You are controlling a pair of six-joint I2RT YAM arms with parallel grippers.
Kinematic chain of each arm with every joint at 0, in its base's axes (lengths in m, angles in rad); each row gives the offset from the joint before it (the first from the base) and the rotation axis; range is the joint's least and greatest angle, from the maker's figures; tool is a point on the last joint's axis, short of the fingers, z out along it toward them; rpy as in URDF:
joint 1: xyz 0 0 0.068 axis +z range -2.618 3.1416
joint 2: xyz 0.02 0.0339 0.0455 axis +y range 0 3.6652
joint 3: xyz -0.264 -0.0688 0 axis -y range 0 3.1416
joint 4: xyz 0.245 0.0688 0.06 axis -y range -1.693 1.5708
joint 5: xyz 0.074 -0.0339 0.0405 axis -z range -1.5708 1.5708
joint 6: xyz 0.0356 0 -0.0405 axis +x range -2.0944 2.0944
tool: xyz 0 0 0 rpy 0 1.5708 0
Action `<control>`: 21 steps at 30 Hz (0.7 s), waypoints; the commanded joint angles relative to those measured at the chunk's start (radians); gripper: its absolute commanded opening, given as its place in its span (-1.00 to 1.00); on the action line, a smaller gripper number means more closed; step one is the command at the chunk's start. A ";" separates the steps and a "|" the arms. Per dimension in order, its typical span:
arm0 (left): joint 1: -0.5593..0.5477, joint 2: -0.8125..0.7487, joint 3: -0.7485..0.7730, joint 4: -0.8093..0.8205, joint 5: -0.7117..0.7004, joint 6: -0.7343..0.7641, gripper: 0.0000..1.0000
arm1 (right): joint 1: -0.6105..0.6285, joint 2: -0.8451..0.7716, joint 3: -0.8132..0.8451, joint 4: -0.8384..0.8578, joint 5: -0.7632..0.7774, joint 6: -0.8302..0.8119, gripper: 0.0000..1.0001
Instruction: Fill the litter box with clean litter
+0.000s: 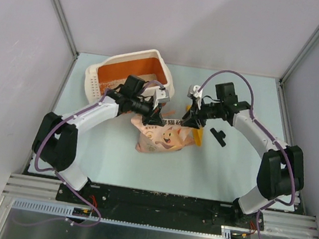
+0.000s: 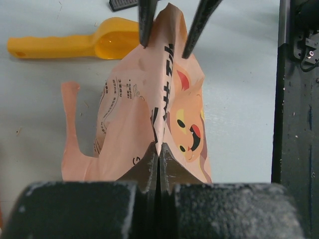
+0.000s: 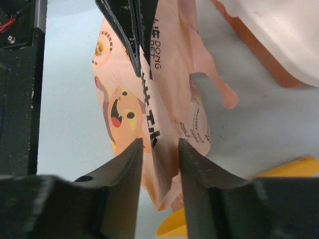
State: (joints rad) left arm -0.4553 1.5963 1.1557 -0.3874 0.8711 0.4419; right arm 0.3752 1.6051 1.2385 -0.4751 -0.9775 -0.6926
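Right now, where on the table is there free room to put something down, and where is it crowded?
The widest bare patch of the table lies between the bag and the near edge. A smaller one is far right, beyond the right arm. The middle is crowded: litter box, left fingers and right fingers at the bag, scoop, small black part.

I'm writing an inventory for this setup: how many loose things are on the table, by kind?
litter box: 1
printed bag: 1
yellow scoop: 1
small black part: 1
Total: 4
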 commanded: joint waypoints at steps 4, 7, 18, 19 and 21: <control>-0.002 -0.009 0.067 -0.027 0.019 -0.029 -0.83 | 0.007 0.033 0.061 -0.115 0.002 -0.087 -0.86; -0.023 -0.012 0.084 -0.024 0.026 0.007 -0.48 | 0.007 0.023 0.061 -0.094 0.011 -0.064 -1.00; -0.138 0.089 0.173 0.073 -0.015 0.029 -0.37 | 0.007 0.012 0.061 -0.034 -0.003 0.047 -1.00; -0.144 0.096 0.176 0.084 -0.014 0.000 -0.38 | 0.007 0.012 0.061 -0.036 -0.003 0.044 -1.00; -0.152 0.112 0.176 0.122 -0.004 -0.035 -0.50 | 0.007 0.010 0.061 -0.040 0.000 0.042 -1.00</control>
State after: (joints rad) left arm -0.5816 1.6791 1.2934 -0.3416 0.8394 0.4679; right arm 0.3759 1.6291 1.2648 -0.5404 -0.9695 -0.6662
